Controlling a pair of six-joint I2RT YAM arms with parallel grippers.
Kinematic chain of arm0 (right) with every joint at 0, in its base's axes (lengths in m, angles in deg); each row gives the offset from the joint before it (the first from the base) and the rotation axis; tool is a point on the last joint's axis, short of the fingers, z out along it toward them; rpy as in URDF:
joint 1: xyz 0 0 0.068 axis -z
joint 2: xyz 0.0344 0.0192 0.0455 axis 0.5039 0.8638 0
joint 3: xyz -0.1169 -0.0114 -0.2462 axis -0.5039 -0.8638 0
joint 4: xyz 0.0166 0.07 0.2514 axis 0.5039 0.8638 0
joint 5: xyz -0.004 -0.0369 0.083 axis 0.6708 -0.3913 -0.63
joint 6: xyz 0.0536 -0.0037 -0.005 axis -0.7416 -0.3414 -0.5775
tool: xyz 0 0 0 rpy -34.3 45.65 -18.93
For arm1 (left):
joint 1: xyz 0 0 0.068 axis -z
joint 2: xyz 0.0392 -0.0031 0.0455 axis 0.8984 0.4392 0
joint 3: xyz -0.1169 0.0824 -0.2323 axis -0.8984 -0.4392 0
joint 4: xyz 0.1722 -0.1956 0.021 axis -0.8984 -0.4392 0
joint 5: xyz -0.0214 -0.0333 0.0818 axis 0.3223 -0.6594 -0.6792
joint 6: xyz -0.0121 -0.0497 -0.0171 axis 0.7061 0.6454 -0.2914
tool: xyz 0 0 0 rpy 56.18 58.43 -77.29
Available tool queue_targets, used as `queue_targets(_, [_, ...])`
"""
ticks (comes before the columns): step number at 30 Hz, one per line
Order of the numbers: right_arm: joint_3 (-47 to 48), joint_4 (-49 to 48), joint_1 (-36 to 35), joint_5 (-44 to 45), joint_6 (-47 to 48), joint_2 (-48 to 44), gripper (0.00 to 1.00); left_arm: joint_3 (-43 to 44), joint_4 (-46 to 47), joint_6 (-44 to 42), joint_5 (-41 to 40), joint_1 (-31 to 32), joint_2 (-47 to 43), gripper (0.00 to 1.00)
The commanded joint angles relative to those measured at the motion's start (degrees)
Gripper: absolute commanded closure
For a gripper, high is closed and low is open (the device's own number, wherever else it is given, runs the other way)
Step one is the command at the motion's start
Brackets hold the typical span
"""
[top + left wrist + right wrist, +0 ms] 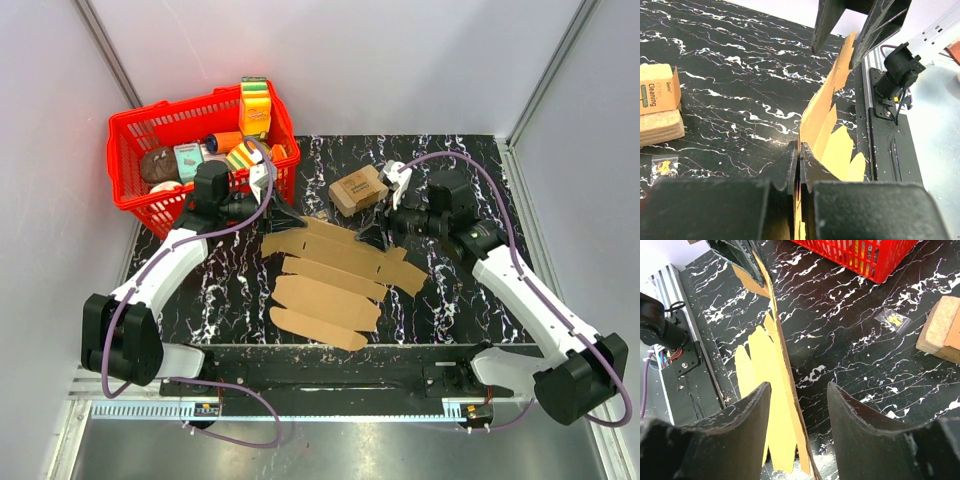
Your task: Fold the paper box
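The paper box (330,290) is a flat brown cardboard sheet with flaps, lying mid-table. Its far edge is raised. My left gripper (284,220) is shut on the far-left end of that edge; in the left wrist view the jaws (800,150) pinch the thin cardboard (825,115). My right gripper (376,236) is open at the far-right end of the edge. In the right wrist view the cardboard edge (771,360) stands between my open fingers (740,415), closer to the left one, and the gripper (799,390) is not closed on it.
A red basket (140,150) full of groceries stands at the back left. A small printed cardboard box (357,190) sits behind the sheet, also in the left wrist view (657,95) and the right wrist view (942,330). A small plastic bag (892,320) lies near it.
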Motion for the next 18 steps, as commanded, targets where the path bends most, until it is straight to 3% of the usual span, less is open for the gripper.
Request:
queue_targets(1, [1.26,-1.58,-1.05,2.08,2.69,1.33,0.47,2.75,1.34,-0.14,0.64,0.22,0.00,1.00])
queue_targets(18, [2.66,-2.28,-3.69,1.55,2.61,5.20,0.61,2.93,1.25,-0.05,0.91,0.22,0.44,1.00])
